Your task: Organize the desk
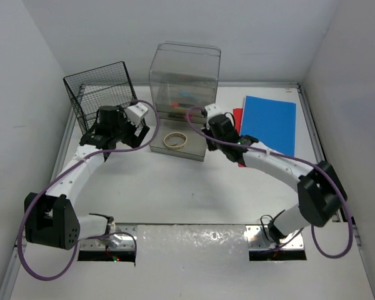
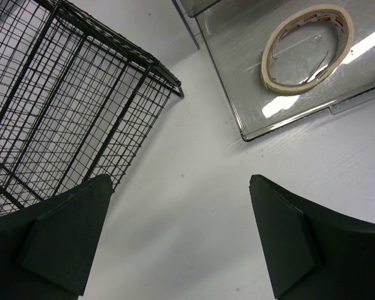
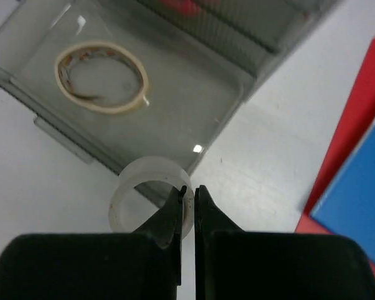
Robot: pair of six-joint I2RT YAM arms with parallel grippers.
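Note:
The white desk holds a clear plastic drawer box whose bottom drawer is pulled out, with a beige tape roll lying in it. My right gripper is shut on the wall of a translucent white tape ring, just in front of the drawer's near corner; in the top view this gripper sits at the drawer's right side. My left gripper stands open over bare desk between the wire rack and the drawer, with nothing between its fingers.
A black wire rack stands at the back left. A blue book lies on a red folder at the back right. The beige tape roll also shows in the left wrist view.

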